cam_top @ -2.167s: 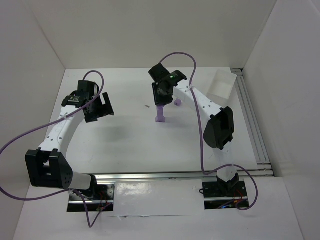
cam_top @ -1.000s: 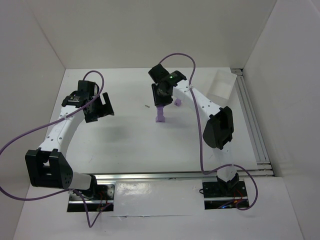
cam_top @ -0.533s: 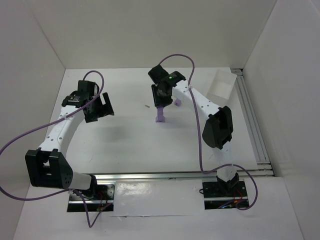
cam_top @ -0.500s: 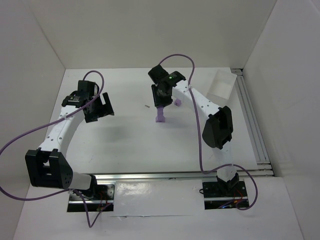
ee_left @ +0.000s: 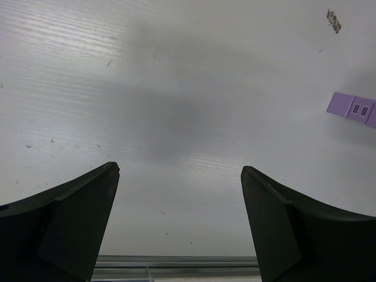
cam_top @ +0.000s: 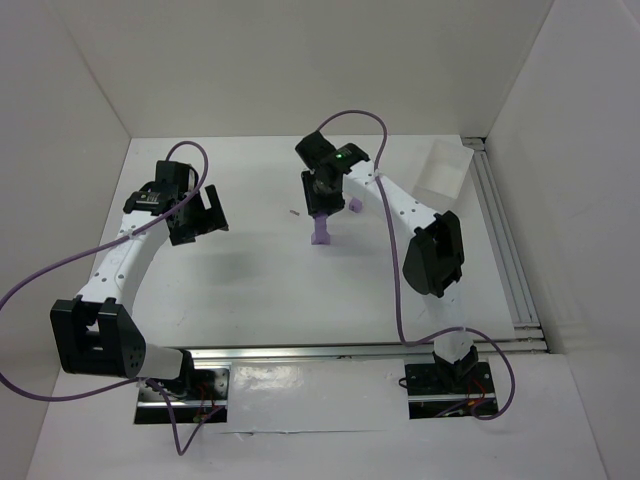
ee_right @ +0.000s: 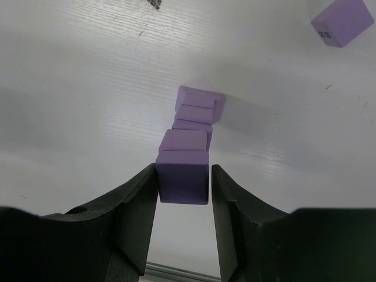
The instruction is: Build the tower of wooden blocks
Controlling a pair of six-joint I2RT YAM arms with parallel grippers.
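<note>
The tower [cam_top: 321, 229] is a narrow column of lilac cubes near the middle of the table. In the right wrist view it runs from its base [ee_right: 200, 101] up to the top cube [ee_right: 183, 176]. My right gripper [cam_top: 322, 192] hangs over it, and in the wrist view the gripper [ee_right: 183, 179] is opening its jaws around the top cube, which rests on the column. One loose lilac cube [cam_top: 356, 204] lies just right of the tower and also shows in the right wrist view [ee_right: 342, 22]. My left gripper [cam_top: 202, 214] is wide open and empty, off to the left.
A shallow white tray [cam_top: 440, 168] stands at the back right, next to rails [cam_top: 500, 240] along the right side. A small dark speck [cam_top: 295, 212] lies left of the tower. In the left wrist view a lilac piece [ee_left: 354, 109] is cut off by the right edge.
My right gripper has opened slightly over the tower. The left arm has not moved.
</note>
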